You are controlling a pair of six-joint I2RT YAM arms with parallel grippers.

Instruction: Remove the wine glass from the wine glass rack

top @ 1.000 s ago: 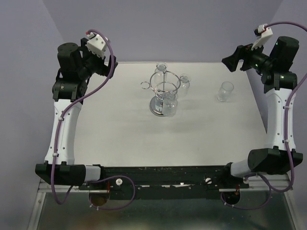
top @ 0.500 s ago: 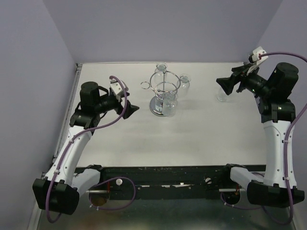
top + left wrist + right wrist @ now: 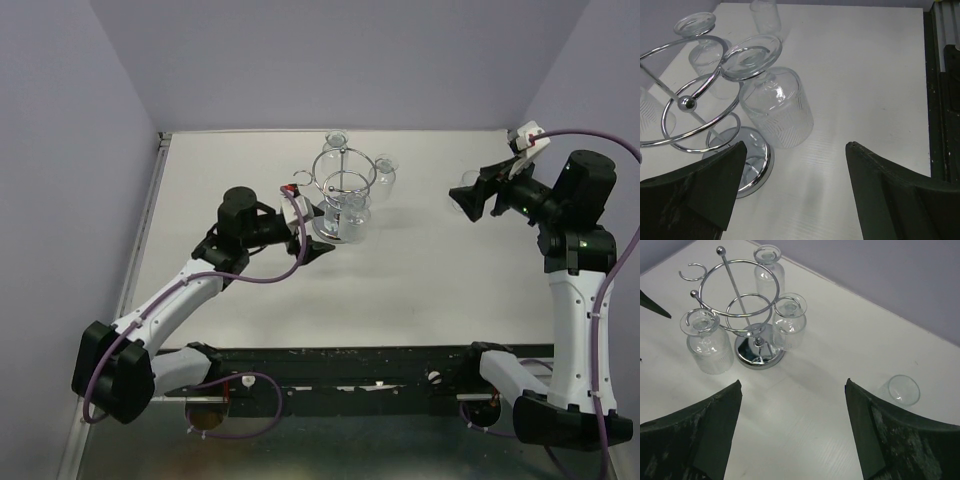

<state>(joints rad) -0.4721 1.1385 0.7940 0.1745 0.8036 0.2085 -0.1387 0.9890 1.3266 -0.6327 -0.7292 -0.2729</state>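
The wine glass rack [image 3: 343, 183], a chrome wire stand on a round disc base, stands at the back middle of the table. Three wine glasses hang upside down from its loops. The nearest wine glass [image 3: 775, 107] hangs on the front side, also seen in the top view [image 3: 356, 214] and the right wrist view [image 3: 707, 344]. My left gripper [image 3: 315, 232] is open and empty, just left of and in front of the rack's base [image 3: 747, 157]. My right gripper [image 3: 466, 198] is open and empty, raised at the right, facing the rack [image 3: 740, 307].
A loose clear glass [image 3: 903, 389] stands upright on the table at the right, partly hidden behind my right gripper in the top view. Two more hanging glasses [image 3: 790, 322] [image 3: 769, 267] are on the rack's far side. A purple wall runs behind the table.
My left arm has swung from the back left corner down and right until its open gripper is beside the rack. My right arm has shifted slightly forward. Rack and glasses have not moved.
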